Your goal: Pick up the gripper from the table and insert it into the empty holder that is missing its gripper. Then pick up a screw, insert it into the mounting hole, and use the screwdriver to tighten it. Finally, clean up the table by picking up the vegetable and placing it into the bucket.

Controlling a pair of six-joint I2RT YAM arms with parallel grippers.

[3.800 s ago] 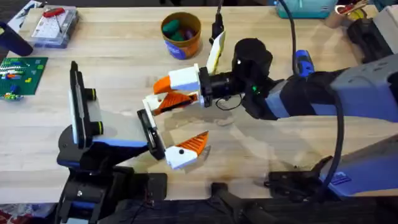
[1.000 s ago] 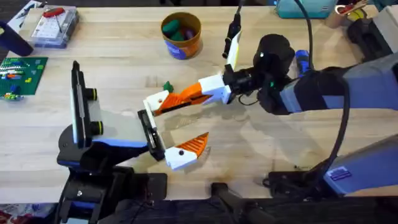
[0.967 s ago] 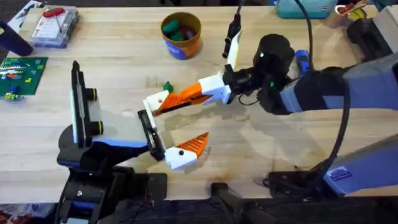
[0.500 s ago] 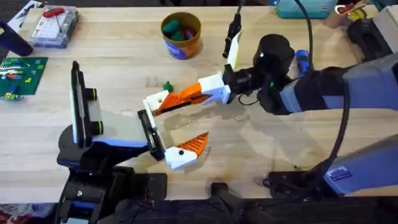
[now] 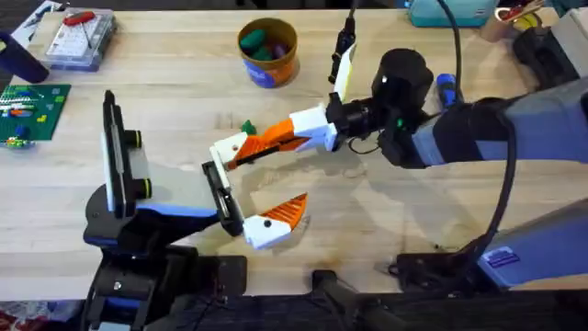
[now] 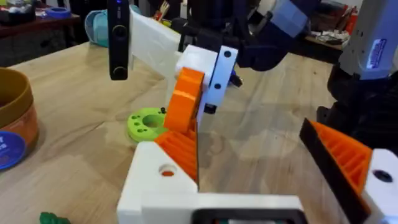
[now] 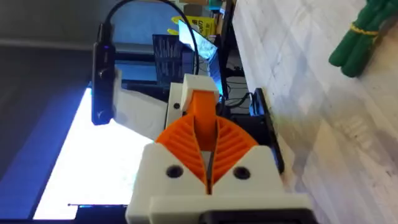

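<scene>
Overhead, the right gripper [image 5: 299, 133] is clamped on the gripper [image 5: 250, 147], whose white base meets the far end of the holder [image 5: 220, 191], while the left wrist view adds a green disc [image 6: 147, 124] behind; whether the left gripper [image 5: 237, 198] grips is unclear.

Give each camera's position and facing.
Overhead: above the bases, facing down and forward; left arm and right arm show.
Left wrist: faces across the table at the right arm; own mounted finger shows.
Right wrist: faces the left arm; own jaws shut on the loose finger.
Shared: all three show loose finger, green vegetable.
</scene>
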